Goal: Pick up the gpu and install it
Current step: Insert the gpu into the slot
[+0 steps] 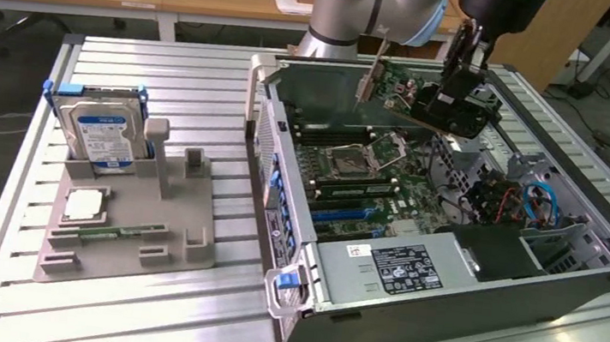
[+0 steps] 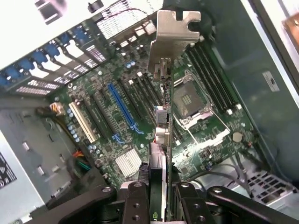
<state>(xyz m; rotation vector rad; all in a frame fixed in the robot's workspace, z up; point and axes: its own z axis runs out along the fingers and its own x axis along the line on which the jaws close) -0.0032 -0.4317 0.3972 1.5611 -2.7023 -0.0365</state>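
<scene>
My gripper (image 1: 437, 100) hangs over the back part of the open computer case (image 1: 567, 291), shut on the gpu (image 1: 397, 91), a green card with a metal bracket (image 1: 369, 79) at its end. The card is held edge-down in the air above the motherboard (image 1: 372, 183). In the wrist view the gpu (image 2: 164, 140) runs away from the fingers (image 2: 136, 205), with its silver bracket (image 2: 173, 35) at the far end. Beneath it lie the expansion slots, among them a long blue slot (image 2: 122, 108), and beside them the CPU socket (image 2: 189, 100).
A grey holder tray (image 1: 126, 228) sits on the slatted table at the exterior view's left. It carries a silver hard drive (image 1: 102, 135) standing upright, a CPU chip (image 1: 85, 205) and a green memory stick (image 1: 108, 233). Desks with clutter stand behind.
</scene>
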